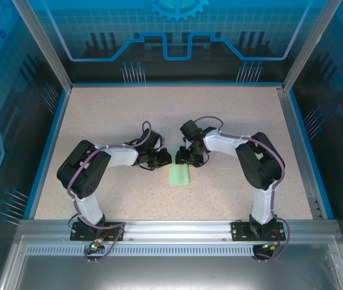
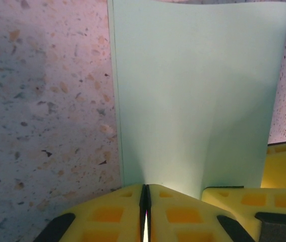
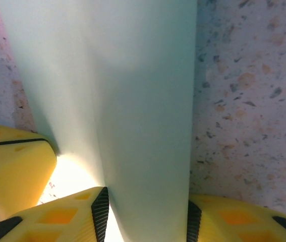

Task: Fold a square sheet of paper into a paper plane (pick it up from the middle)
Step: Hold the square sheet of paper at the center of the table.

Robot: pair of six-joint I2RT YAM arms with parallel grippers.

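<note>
At table (image 1: 98,121) centre, 6 o'clock of both wrists, we are clenching left gripper (image 2: 145,196) on square sheet of paper (image 1: 179,176). Right gripper (image 3: 147,201) straddling sheet, grasp unclear. Risk: uneven pull skewing crease.

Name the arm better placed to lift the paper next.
Left, probably: the left pincer is shut on the edge of the paper, while the right pincer only straddles it, jaws apart.

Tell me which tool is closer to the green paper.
Left, barely. The left tool is shut on the side edge of the paper, touching it. The right tool straddles the paper near its middle, fingers apart on either side.
</note>
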